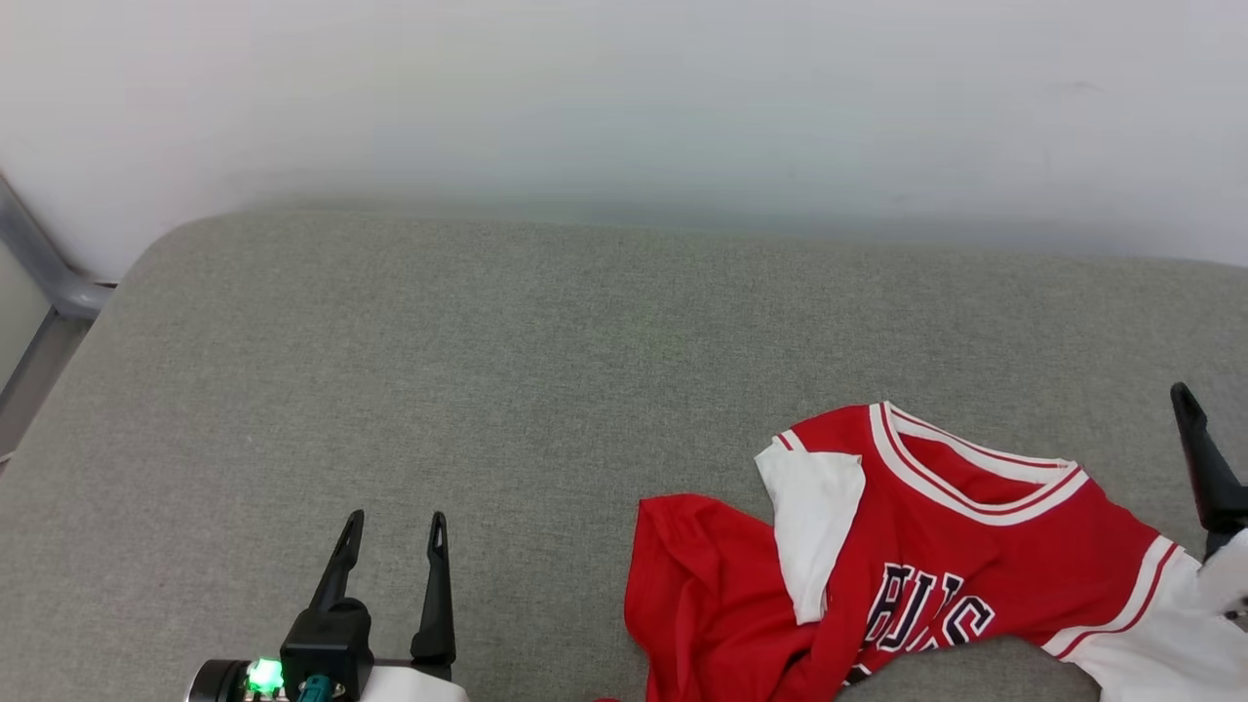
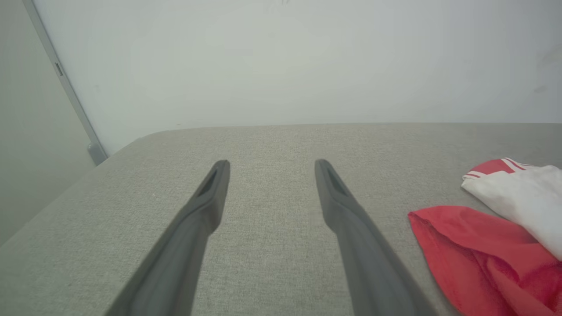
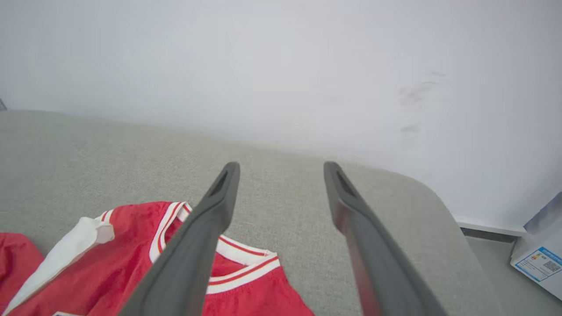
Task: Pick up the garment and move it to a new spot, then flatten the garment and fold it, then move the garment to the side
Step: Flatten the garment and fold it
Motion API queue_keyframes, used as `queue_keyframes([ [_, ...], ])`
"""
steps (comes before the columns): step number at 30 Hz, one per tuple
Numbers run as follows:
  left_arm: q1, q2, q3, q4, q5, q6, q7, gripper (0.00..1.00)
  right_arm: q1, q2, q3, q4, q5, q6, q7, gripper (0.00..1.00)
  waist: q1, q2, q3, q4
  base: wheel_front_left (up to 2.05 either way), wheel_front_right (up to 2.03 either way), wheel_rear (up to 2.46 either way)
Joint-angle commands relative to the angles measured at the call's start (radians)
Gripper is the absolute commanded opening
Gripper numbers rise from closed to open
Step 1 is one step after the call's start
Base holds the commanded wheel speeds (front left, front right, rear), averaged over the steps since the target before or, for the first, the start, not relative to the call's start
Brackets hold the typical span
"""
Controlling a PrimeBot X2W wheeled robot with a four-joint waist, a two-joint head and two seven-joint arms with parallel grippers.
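Spreading under everything, a broad grey woven fabric cushion (image 1: 409,370) is lying against a plain white wall (image 1: 624,88). A red jersey-style shirt with white short sleeves and red-white striped collar (image 1: 936,546) is lying crumpled on the cushion's near right part. Its collar is pointing toward the wall, its long axis is running roughly left to right, and one white sleeve is lying folded over the chest. Black white-outlined letters are showing on the chest, partly tucked under a fold, so the word cannot be read whole. The left gripper (image 1: 395,522) is hovering low over bare cushion well left of the shirt, fingers pointing at the wall and jaws standing wide with nothing between them. The right gripper (image 3: 281,169) is reaching over the shirt's right shoulder, jaws likewise spread wide and holding nothing. A pale box (image 3: 538,263) on the floor is carrying a blue-white label with a square code, its print too small to read.
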Motion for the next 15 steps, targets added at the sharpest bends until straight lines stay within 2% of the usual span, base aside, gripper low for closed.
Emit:
queue_keyframes([
  [1,0.013,0.004,0.003,-0.003,0.006,-0.005,-0.003,1.0,0.038,0.072,-0.034,-0.065,-0.057,-0.001,-0.037,1.0,0.0,0.0,-0.009,-0.002,0.0,0.0,0.0],
  [8,-0.018,0.02,0.002,-0.019,0.012,-0.02,-0.003,1.0,0.167,0.281,-0.104,-0.241,-0.189,-0.001,-0.094,1.0,0.0,0.0,-0.016,-0.005,0.0,0.0,0.0],
  [11,-0.053,0.036,0.001,-0.031,0.018,-0.034,-0.003,1.0,0.215,0.336,-0.104,-0.282,-0.207,-0.001,-0.083,1.0,0.0,0.0,-0.014,-0.015,0.0,0.0,0.0],
  [15,-0.13,0.074,-0.006,-0.041,0.022,-0.068,-0.003,1.0,0.256,0.377,-0.103,-0.304,-0.21,-0.001,-0.076,1.0,0.0,0.0,-0.007,-0.033,0.0,0.0,0.0],
])
